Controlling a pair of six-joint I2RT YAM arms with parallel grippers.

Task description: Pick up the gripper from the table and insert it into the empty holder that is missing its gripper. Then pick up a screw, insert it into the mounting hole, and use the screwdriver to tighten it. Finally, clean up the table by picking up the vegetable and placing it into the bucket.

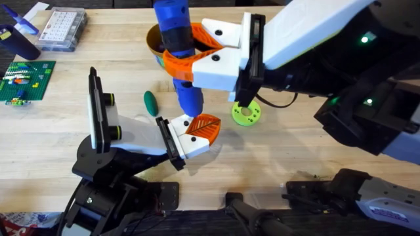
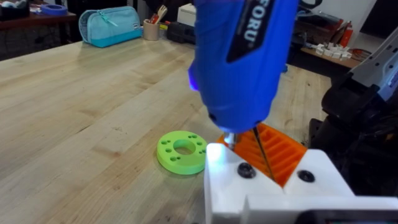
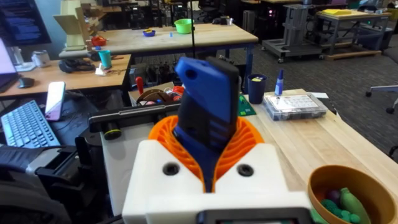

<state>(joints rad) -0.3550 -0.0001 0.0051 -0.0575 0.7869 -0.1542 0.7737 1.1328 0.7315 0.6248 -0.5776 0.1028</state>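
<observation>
My right gripper (image 1: 184, 60) is shut on the blue screwdriver (image 1: 178, 39), which it holds upright with orange pads on both sides (image 3: 208, 155). The tool's tip comes down on the holder (image 1: 190, 144), a white block with a black plate. My left gripper (image 1: 159, 141) is shut, and the holder is part of it. The orange ribbed gripper (image 1: 204, 124) sits in the holder (image 2: 273, 180), between two dark holes. The thin black seam runs down across its ribs (image 2: 283, 152). The dark green vegetable (image 1: 151, 101) lies on the table left of the screwdriver. The yellow-orange bucket (image 1: 154, 40) stands behind it and has green pieces inside (image 3: 345, 186).
A lime-green disc with a centre hole (image 1: 246, 113) lies right of the holder (image 2: 181, 151). A clear parts box (image 1: 62, 29), a green board (image 1: 23, 80) and a dark blue object (image 1: 16, 36) sit at the far left. The right arm's body crosses the upper right.
</observation>
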